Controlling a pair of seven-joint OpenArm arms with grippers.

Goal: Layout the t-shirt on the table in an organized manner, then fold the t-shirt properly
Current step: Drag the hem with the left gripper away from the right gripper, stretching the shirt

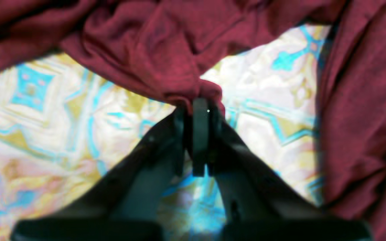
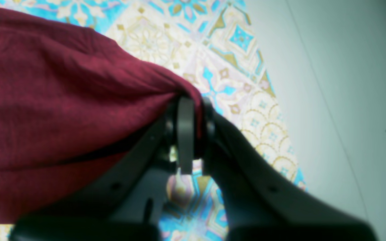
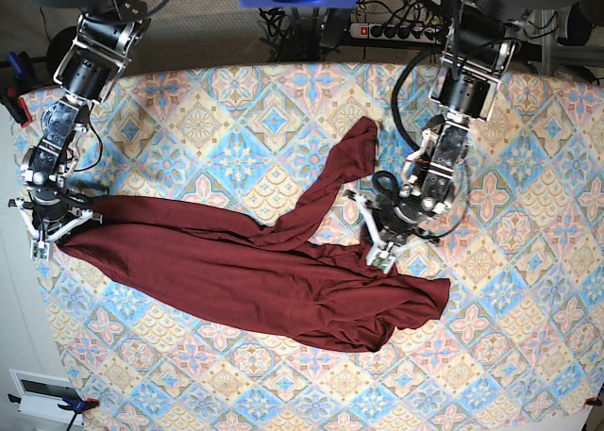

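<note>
The dark maroon t-shirt (image 3: 264, 271) lies rumpled and stretched across the table (image 3: 528, 242), with one strip running up toward the back (image 3: 359, 148). My left gripper (image 3: 381, 252) is shut on a bunched fold of the shirt near its right middle. In the left wrist view the gripper (image 1: 200, 110) pinches the fabric (image 1: 166, 57) just above the cloth. My right gripper (image 3: 58, 225) is shut on the shirt's far left end near the table's left edge. In the right wrist view it (image 2: 190, 107) grips the taut fabric (image 2: 52, 110).
The table's edge and pale floor (image 2: 343, 100) lie right beside my right gripper. Cables and a power strip (image 3: 396, 30) run behind the table. A loose length of shirt (image 1: 357, 127) is left of my left gripper. Patterned cloth (image 3: 236, 101) shows at the back.
</note>
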